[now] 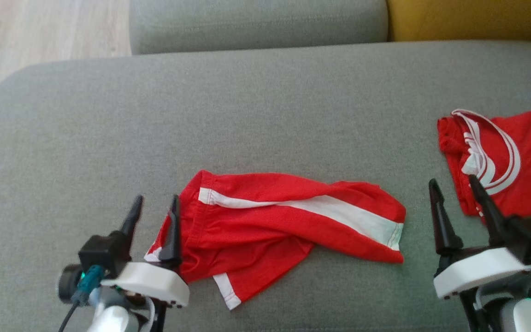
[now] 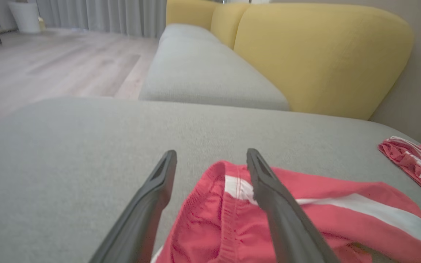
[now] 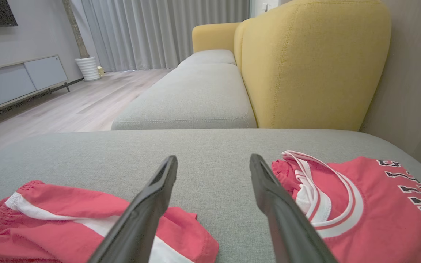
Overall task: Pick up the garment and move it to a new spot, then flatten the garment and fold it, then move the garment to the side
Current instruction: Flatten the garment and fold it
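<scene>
The garment, red shorts [image 1: 270, 212] with a white side stripe, lies crumpled on the grey sofa cushion [image 1: 247, 106], waistband to the left. My left gripper [image 1: 157, 199] is open at that waistband end. In the left wrist view the shorts [image 2: 203, 223] lie below and between the spread fingers of the left gripper [image 2: 212, 153], which grip nothing. My right gripper [image 1: 452, 180] is open too, hovering between the shorts' leg end and a red jersey [image 1: 523, 157]. In the right wrist view the right gripper [image 3: 213, 157] has bare cushion between its fingers, with the shorts [image 3: 49, 219] at the lower left.
The red jersey [image 3: 378, 204] with white trim and black letters lies at the cushion's right side. A second grey seat [image 1: 256, 23] and a yellow backrest [image 1: 468, 18] stand beyond. Wooden floor [image 1: 39, 32] borders the cushion's rounded left edge.
</scene>
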### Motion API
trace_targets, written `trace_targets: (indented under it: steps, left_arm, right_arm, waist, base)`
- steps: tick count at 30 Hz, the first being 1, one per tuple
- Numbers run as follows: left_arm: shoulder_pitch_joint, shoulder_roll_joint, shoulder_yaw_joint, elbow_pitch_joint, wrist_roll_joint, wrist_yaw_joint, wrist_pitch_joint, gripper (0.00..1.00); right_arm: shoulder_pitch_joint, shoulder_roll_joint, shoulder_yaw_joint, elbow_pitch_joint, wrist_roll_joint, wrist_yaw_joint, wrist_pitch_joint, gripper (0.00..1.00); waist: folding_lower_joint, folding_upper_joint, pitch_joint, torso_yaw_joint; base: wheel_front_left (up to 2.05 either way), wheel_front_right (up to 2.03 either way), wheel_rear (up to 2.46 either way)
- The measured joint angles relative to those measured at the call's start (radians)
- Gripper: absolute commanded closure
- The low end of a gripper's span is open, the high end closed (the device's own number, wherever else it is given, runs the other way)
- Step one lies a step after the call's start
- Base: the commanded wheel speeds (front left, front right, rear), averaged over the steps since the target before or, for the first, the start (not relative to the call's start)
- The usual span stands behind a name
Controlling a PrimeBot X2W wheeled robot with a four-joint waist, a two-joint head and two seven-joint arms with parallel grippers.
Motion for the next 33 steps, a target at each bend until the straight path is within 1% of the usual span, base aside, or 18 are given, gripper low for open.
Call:
trace_targets:
  steps: [2, 7, 10, 14, 24, 27, 28, 29, 33]
  left_arm:
    - [0.002, 0.007, 0.011, -0.028, 0.033, 0.025, -0.005, 0.00]
    - [0.046, 0.035, 0.023, -0.070, 0.086, 0.050, -0.013, 0.00]
    - [0.085, 0.049, 0.021, -0.078, 0.092, 0.054, -0.012, 0.00]
    - [0.096, 0.061, 0.020, -0.089, 0.095, 0.054, -0.012, 0.00]
    - [0.096, 0.063, 0.016, -0.095, 0.098, 0.055, -0.004, 0.00]
    - [0.095, 0.064, 0.012, -0.095, 0.087, 0.053, 0.002, 0.00]
    - [0.093, 0.064, 0.001, -0.092, 0.079, 0.043, 0.016, 0.00]
    - [0.093, 0.064, 0.001, -0.092, 0.079, 0.043, 0.016, 0.00]
    - [0.041, 0.062, -0.033, -0.063, 0.064, -0.009, 0.068, 0.00]
  right_arm:
    - [0.008, 0.000, 0.007, -0.001, -0.011, 0.000, 0.008, 0.00]
    - [0.057, 0.000, 0.022, 0.001, -0.017, 0.000, 0.017, 0.00]
    - [0.073, 0.000, 0.026, 0.002, -0.016, 0.000, 0.018, 0.00]
    - [0.078, 0.000, 0.025, 0.001, -0.015, 0.000, 0.021, 0.00]
    - [0.078, 0.000, 0.017, -0.001, -0.012, 0.000, 0.021, 0.00]
    - [0.078, 0.000, 0.016, -0.001, -0.007, 0.000, 0.020, 0.00]
    - [0.078, 0.000, 0.016, -0.001, -0.005, 0.000, 0.020, 0.00]
    - [0.078, 0.000, 0.016, -0.001, -0.005, 0.000, 0.020, 0.00]
    - [0.077, 0.001, 0.017, -0.001, -0.005, 0.000, 0.020, 0.00]
  waist:
    - [0.0000, 0.0000, -0.016, 0.002]
    - [0.0000, 0.0000, -0.053, 0.004]
    - [0.0000, 0.0000, -0.069, 0.004]
    - [0.0000, 0.0000, -0.072, 0.005]
    - [0.0000, 0.0000, -0.073, 0.009]
    - [0.0000, 0.0000, -0.071, 0.009]
    - [0.0000, 0.0000, -0.068, 0.009]
    - [0.0000, 0.0000, -0.068, 0.009]
    - [0.0000, 0.0000, -0.045, 0.006]
  base:
    - [0.00, 0.00, 0.00]
    - [0.00, 0.00, 0.00]
    - [0.00, 0.00, 0.00]
    - [0.00, 0.00, 0.00]
    - [0.00, 0.00, 0.00]
    - [0.00, 0.00, 0.00]
    - [0.00, 0.00, 0.00]
    - [0.00, 0.00, 0.00]
    - [0.00, 0.00, 0.00]
